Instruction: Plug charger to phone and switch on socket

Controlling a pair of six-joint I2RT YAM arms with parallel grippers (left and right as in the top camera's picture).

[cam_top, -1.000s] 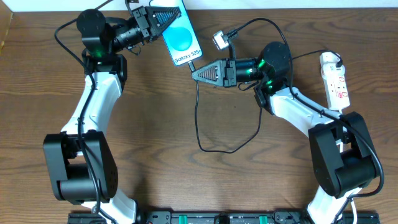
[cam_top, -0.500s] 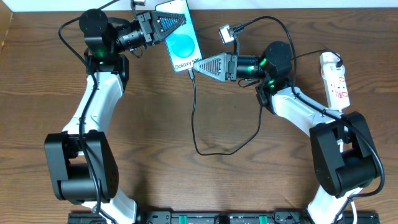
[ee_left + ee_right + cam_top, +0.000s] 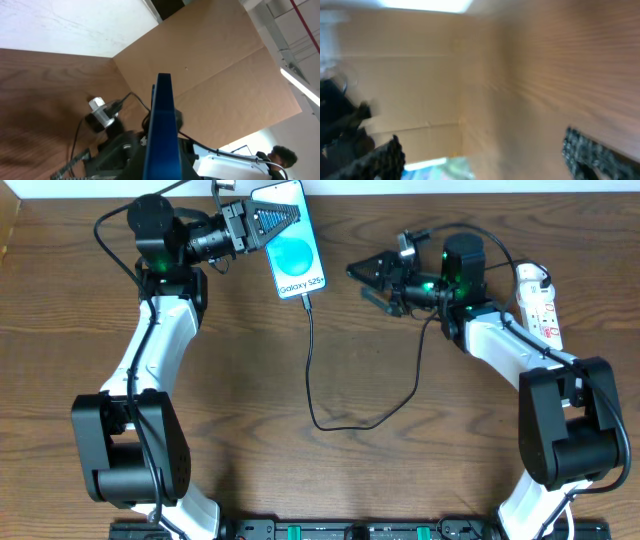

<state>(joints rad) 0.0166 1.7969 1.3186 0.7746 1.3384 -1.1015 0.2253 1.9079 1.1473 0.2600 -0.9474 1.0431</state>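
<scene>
I see the left jaws clamped on the far end of the phone [image 3: 292, 248], screen up. The charger [image 3: 312, 370] meets the phone's near end (it looks seated). The right jaws stand apart and empty, off to the phone's right. The socket [image 3: 540, 308] lies farther right.

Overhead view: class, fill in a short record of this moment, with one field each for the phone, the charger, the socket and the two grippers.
phone: slim smartphone with blue-cyan screen, screen up, near the far edge of the wooden table
charger: thin black charger cable, tip at the phone's near end, apparently plugged in; slack loops on the table
socket: white power strip with red markings, on the robot's right, a black plug and cable in it; switch state unreadable
left gripper: shut on the phone
right gripper: open, empty, between phone and socket
</scene>
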